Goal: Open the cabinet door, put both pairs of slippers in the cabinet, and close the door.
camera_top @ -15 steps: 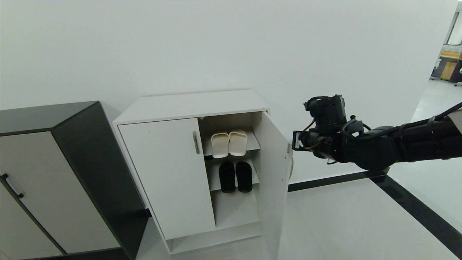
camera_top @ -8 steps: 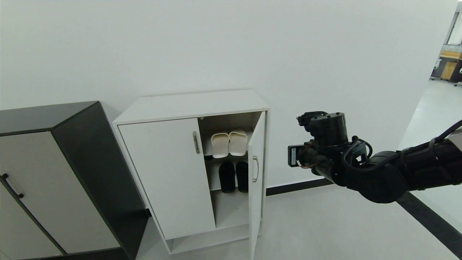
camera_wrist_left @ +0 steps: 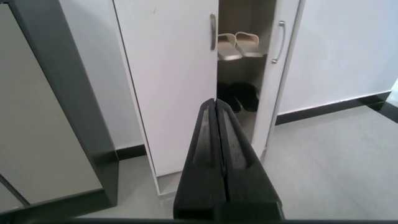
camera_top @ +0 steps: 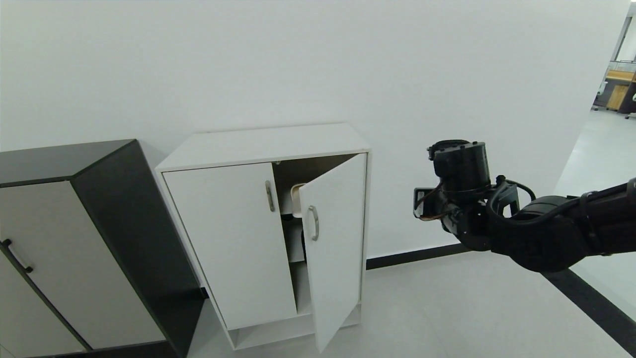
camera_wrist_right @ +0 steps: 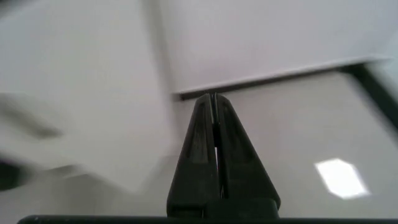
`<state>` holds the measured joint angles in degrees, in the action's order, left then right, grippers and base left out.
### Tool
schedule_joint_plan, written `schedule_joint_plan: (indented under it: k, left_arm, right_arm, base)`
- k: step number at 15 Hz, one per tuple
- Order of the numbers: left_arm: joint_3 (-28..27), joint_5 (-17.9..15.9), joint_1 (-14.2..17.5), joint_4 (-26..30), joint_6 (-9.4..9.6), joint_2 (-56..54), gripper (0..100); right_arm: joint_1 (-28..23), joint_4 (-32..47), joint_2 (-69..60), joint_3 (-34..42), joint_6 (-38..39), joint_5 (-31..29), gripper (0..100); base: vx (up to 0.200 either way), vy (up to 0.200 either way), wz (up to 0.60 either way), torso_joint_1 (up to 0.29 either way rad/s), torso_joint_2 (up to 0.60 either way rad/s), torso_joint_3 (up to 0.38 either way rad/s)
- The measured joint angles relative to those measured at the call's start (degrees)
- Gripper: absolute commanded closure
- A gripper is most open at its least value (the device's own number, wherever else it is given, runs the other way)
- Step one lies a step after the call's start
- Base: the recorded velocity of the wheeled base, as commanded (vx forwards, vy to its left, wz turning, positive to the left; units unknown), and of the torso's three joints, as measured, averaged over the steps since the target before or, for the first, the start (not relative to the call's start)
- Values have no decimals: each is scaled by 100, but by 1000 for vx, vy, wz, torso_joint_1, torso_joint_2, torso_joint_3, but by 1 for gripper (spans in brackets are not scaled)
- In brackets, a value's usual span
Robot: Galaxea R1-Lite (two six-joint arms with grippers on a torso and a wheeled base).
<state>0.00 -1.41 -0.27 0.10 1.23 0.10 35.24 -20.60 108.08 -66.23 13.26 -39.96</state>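
Note:
The white cabinet (camera_top: 263,144) stands against the wall with its left door shut. Its right door (camera_top: 335,238) hangs partly open, angled across the opening, handle (camera_top: 314,223) facing out. Past the door edge I see a sliver of a white slipper (camera_top: 297,199). In the left wrist view, the white slippers (camera_wrist_left: 239,45) sit on the upper shelf and the black slippers (camera_wrist_left: 239,96) on the shelf below. My right gripper (camera_top: 418,204) hangs shut in the air to the right of the door, apart from it. My left gripper (camera_wrist_left: 216,104) is shut and empty, facing the cabinet front.
A dark cabinet (camera_top: 74,223) with grey doors stands close on the left of the white one. A black baseboard strip (camera_top: 412,256) runs along the wall. Open grey floor (camera_top: 472,308) lies to the right and in front.
The right door has swung from wide open to roughly halfway shut, hiding most of both slipper pairs. My right arm dipped beside the door, then drew back up and to the right.

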Motion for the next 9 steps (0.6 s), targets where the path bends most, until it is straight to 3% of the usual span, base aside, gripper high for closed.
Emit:
schedule_joint_plan:
  k: [1,3,4,5,9]
  left_arm:
    - [0,2,2,0,-1,0,100]
    - [0,0,2,0,-1,0,100]
    - [0,2,0,0,0,0,100]
    - [0,0,0,0,2,0,100]
    - [0,0,-2,1,0,0,100]
  right_arm:
    - [-7,51,-30,35,-60,0,100]
    - [56,-105,-141,269,-315,1117,100]
    - [102,-430,-199,468,-460,1378,100]
    - [128,-584,-233,601,-528,1410,100]
    - [339,-633,-263,786,-594,1421,100]
  base:
    - [0,0,0,0,0,0]
    - [0,0,0,0,0,0]
    - [0,0,0,0,0,0]
    - [0,0,0,0,0,0]
    - [0,0,600,1,1,5]
